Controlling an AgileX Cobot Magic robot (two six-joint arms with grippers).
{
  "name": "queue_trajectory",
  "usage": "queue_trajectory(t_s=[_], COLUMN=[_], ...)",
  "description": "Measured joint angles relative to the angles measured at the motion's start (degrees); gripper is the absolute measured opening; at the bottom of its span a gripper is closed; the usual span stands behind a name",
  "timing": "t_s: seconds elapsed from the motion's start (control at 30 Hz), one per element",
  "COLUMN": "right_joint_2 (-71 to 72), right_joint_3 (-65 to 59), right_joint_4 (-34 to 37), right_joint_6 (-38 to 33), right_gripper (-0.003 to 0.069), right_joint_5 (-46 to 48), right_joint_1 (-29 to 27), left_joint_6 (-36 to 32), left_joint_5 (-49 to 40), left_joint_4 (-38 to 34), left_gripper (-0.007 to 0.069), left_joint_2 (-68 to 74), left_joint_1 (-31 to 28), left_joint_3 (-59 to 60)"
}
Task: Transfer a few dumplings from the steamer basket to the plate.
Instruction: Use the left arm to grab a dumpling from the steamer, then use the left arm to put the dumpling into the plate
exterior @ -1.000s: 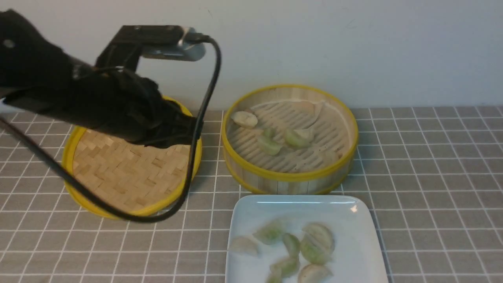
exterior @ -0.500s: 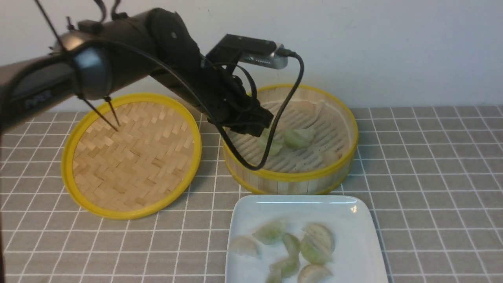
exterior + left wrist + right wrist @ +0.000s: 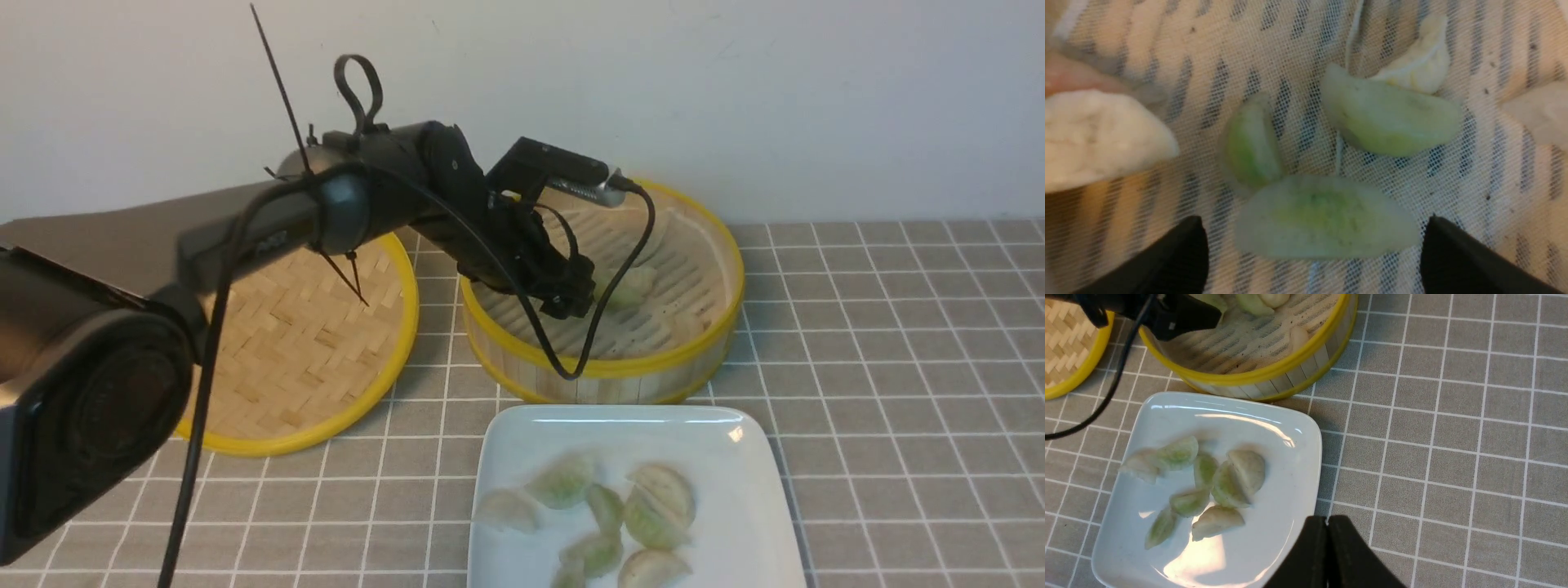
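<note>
Grey gridded surface (image 3: 898, 367), pale wall (image 3: 816, 98) behind.

Front view: steamer basket (image 3: 604, 371) at back centre. Woven lid (image 3: 286, 359) flat just beside it on robot's left, set aside to leave basket open. Plate (image 3: 751, 490) just in front of basket, kept close for short transfers. Left fingers (image 3: 571, 300) down inside basket, arm hiding most contents, one of the dumplings (image 3: 630, 284) showing. Plate load: about eight more, clustered.

Left wrist view: left fingers released, spread wide, grasping nothing. Tips either side of large green dumpling (image 3: 1327, 218) on mesh liner (image 3: 1474, 171), apparently lined up for a pick. Smaller green one touching it; another green and several pale ones nearby.

Right wrist view: right fingers (image 3: 1327, 555) clenched together, empty, parked above surface near plate corner, apparently clear of the work. Basket contents: a few left.
</note>
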State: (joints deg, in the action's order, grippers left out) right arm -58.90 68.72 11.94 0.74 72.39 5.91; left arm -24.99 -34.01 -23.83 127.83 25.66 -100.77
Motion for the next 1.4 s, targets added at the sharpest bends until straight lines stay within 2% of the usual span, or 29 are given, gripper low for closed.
queue_trajectory(t_s=[0.13,0.23,0.3,0.4,0.57,0.77,0.93,1.1,1.23,1.4], right_joint_2=[0.0,0.0,0.0,0.0,0.0,0.0,0.0,0.0,0.0,0.0], right_joint_3=[0.0,0.0,0.0,0.0,0.0,0.0,0.0,0.0,0.0,0.0], right_joint_4=[0.02,0.22,0.3,0.46,0.53,0.82,1.34,1.69,1.74,1.95], right_joint_6=[0.0,0.0,0.0,0.0,0.0,0.0,-0.06,-0.06,-0.06,-0.06], right_gripper=[-0.0013,-0.0013,-0.0013,-0.0013,-0.0013,-0.0013,-0.0013,-0.0013,-0.0013,-0.0013], right_joint_5=[0.0,0.0,0.0,0.0,0.0,0.0,0.0,0.0,0.0,0.0], right_joint_1=[0.0,0.0,0.0,0.0,0.0,0.0,0.0,0.0,0.0,0.0], left_joint_6=[-0.51,-0.53,-0.53,-0.53,-0.53,1.06,2.46,2.52,3.94,8.57], left_joint_5=[2.18,3.91,4.54,5.07,4.19,-7.79,-18.82,-33.46,-35.99,-36.15], left_joint_4=[-0.47,-0.65,-0.93,-1.0,-1.06,-0.68,-0.09,-3.14,-2.93,3.5], left_gripper=[0.0633,0.06,0.0559,0.044,0.0436,0.0436,0.0436,0.0436,0.0436,0.0436], left_joint_2=[1.67,2.15,2.33,2.4,2.4,0.31,-6.76,-14.3,-15.98,-19.31], left_joint_1=[0.57,0.57,0.57,0.57,0.57,0.51,0.51,0.61,1.83,6.17], left_joint_3=[0.0,0.0,0.0,-0.08,-0.54,-4.26,-9.33,-10.76,-9.37,2.25])
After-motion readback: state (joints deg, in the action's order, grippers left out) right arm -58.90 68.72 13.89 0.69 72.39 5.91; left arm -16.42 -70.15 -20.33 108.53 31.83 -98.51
